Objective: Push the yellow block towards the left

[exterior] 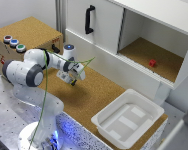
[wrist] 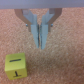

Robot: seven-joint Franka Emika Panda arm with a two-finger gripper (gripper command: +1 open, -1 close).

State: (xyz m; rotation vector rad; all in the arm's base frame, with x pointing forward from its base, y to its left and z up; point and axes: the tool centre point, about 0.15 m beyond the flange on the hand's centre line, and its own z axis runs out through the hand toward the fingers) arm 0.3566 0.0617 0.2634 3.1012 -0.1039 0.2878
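Wrist view: yellow block (wrist: pixel 16 65) carried a dark "T"-like mark | gripper (wrist: pixel 40 44) fingers pressed together, holding nothing | exterior view alone showed red block (exterior: pixel 152 63).

Exterior view: bright, even, diffuse lighting; low resolution, soft throughout. White bin (exterior: pixel 128 119) and cabinet (exterior: pixel 106 22) near overexposed. Blue glow on the arm base (exterior: pixel 44 135). Wrist view: warm, dimmer, grainy; gripper (wrist: pixel 41 44) blurred, soft shadow on the cork (wrist: pixel 65 60) beneath the fingers.
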